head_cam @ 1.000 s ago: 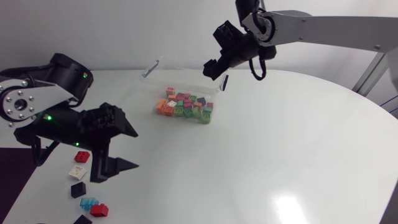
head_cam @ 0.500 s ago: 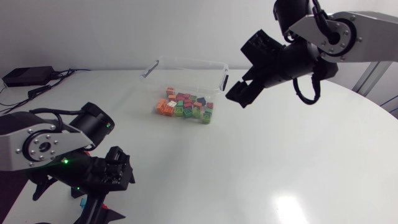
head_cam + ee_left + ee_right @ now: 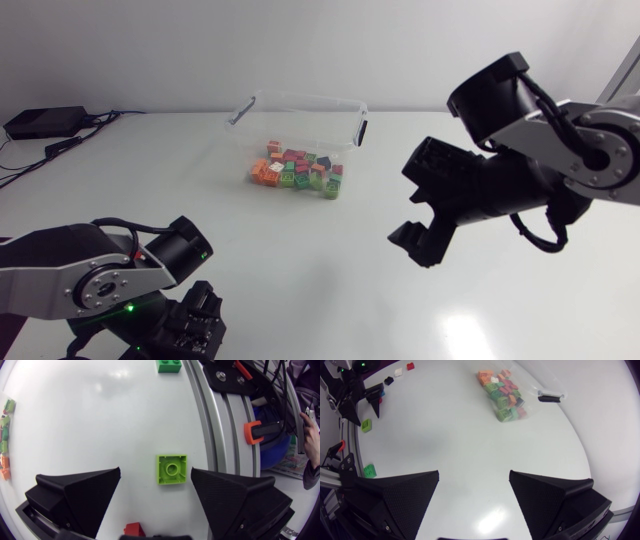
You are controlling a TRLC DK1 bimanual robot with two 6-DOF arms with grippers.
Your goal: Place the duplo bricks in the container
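Currently | left gripper [image 3: 156,471]: fingers spread, nothing held, poised over lime duplo brick [image 3: 172,469] close to left edge of table [image 3: 100,420] | right gripper [image 3: 474,476]: spread, empty, mid-table | container [image 3: 305,98]: by far edge, mixed bricks [image 3: 296,170] inside | risk: lime brick sits off-centre between my fingers; closing may shove it over the edge.
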